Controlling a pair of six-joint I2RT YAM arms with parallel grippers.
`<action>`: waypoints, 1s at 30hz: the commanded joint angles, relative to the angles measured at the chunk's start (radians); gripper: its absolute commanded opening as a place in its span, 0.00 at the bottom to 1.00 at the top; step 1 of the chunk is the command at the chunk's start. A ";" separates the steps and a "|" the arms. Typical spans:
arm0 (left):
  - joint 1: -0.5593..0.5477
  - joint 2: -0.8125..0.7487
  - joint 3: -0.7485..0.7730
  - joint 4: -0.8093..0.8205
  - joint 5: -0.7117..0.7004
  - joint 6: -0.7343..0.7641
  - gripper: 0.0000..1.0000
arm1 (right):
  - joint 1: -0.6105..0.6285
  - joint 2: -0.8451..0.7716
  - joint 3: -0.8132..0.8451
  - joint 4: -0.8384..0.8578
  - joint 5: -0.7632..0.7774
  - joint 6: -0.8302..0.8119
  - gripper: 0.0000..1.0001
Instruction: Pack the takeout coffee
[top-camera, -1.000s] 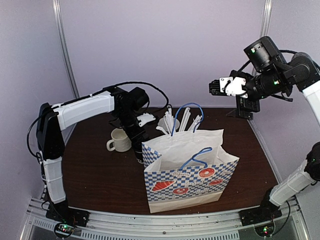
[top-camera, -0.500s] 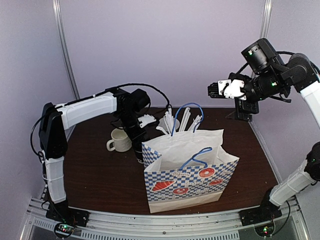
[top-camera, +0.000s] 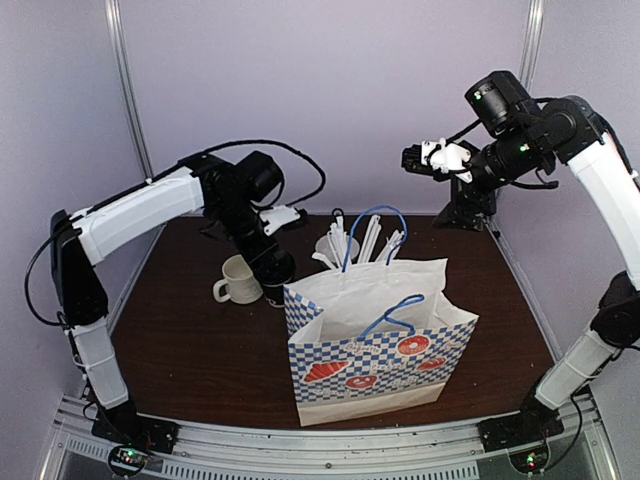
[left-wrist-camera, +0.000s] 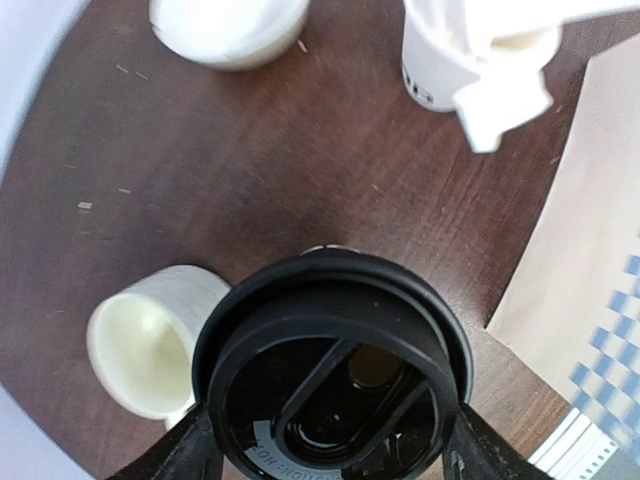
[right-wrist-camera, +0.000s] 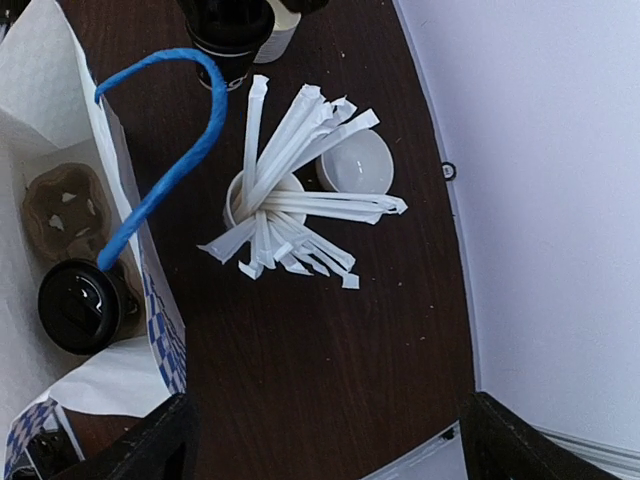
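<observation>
My left gripper (top-camera: 273, 276) is shut on a black lidded takeout coffee cup (left-wrist-camera: 333, 372), its fingers on both sides of the lid. It holds the cup by the left back corner of the paper bag (top-camera: 380, 335), next to the cream mug (top-camera: 238, 280). That cup also shows at the top of the right wrist view (right-wrist-camera: 228, 35). The second black lidded cup (right-wrist-camera: 83, 305) stands inside the bag in a cardboard carrier (right-wrist-camera: 62, 215). My right gripper (top-camera: 414, 158) is open and empty, high above the table's back.
A white cup of white stirrers (right-wrist-camera: 268, 212) and a small white cup (right-wrist-camera: 356, 160) stand behind the bag. The bag's blue handles (top-camera: 372, 235) stick up. The cream mug (left-wrist-camera: 148, 338) lies just left of the held cup.
My left arm has raised its elbow and swung left, and the wrist has turned with the cup still in it. My right gripper has moved left and back.
</observation>
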 joint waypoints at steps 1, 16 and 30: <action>-0.003 -0.193 0.038 -0.032 -0.064 -0.029 0.60 | -0.046 0.079 0.045 -0.083 -0.278 0.068 0.94; -0.034 -0.399 0.272 -0.127 0.067 -0.049 0.57 | 0.000 0.197 -0.034 -0.121 -0.472 0.013 0.75; -0.122 -0.381 0.403 -0.108 0.092 -0.072 0.57 | 0.018 0.240 -0.073 -0.053 -0.585 0.050 0.05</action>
